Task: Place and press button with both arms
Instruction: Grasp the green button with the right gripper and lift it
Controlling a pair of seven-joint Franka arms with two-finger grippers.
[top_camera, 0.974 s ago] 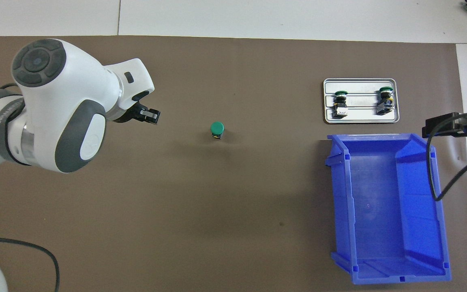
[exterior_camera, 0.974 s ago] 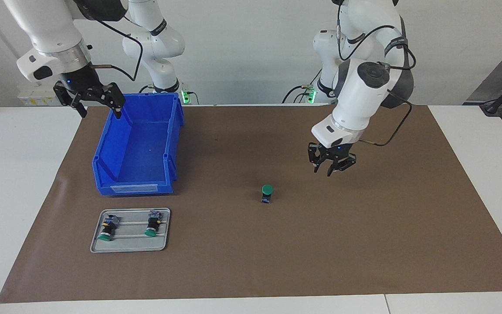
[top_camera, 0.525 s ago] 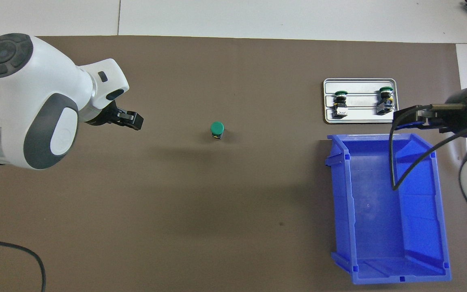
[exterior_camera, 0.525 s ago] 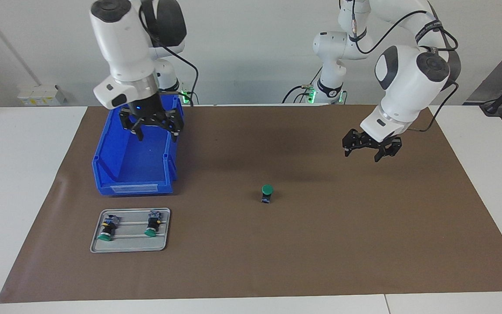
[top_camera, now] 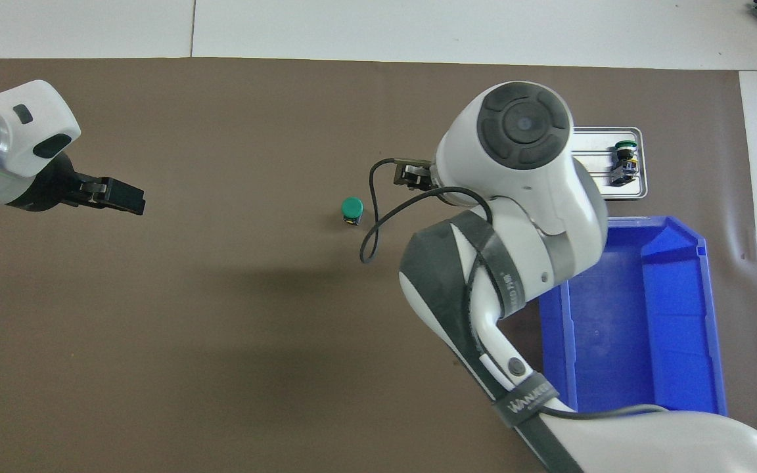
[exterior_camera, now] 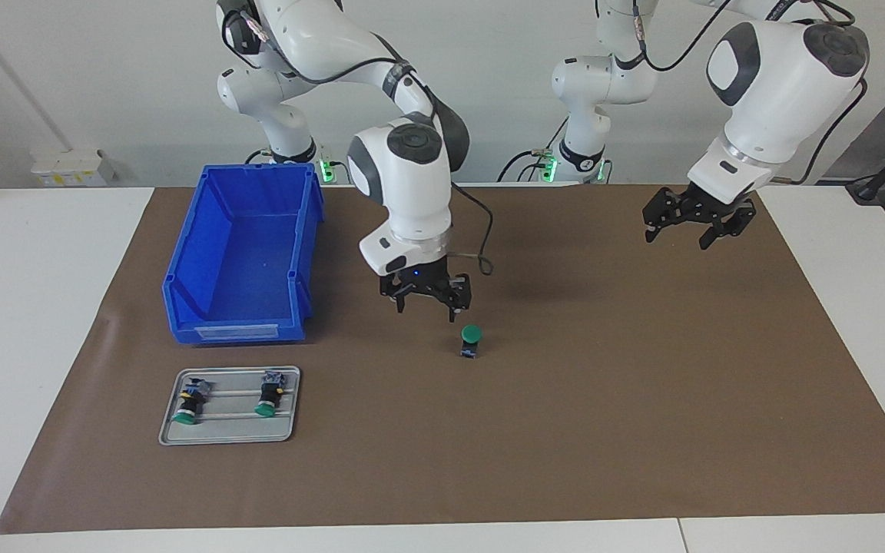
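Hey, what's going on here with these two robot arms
The button stands upright, green cap up, alone on the brown mat; nothing holds it. The right pincer hangs open just beside it, toward the blue bin, not touching. The left pincer hangs open over the mat toward the left arm's end. Two more buttons lie on a grey tray.

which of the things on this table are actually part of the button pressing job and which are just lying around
Part of the job:
- small green-capped push button standing on the brown mat
- right gripper, open, up beside the button
- left gripper, open, waiting over the mat

Lying about:
- blue plastic bin
- grey metal tray holding two more green-capped buttons
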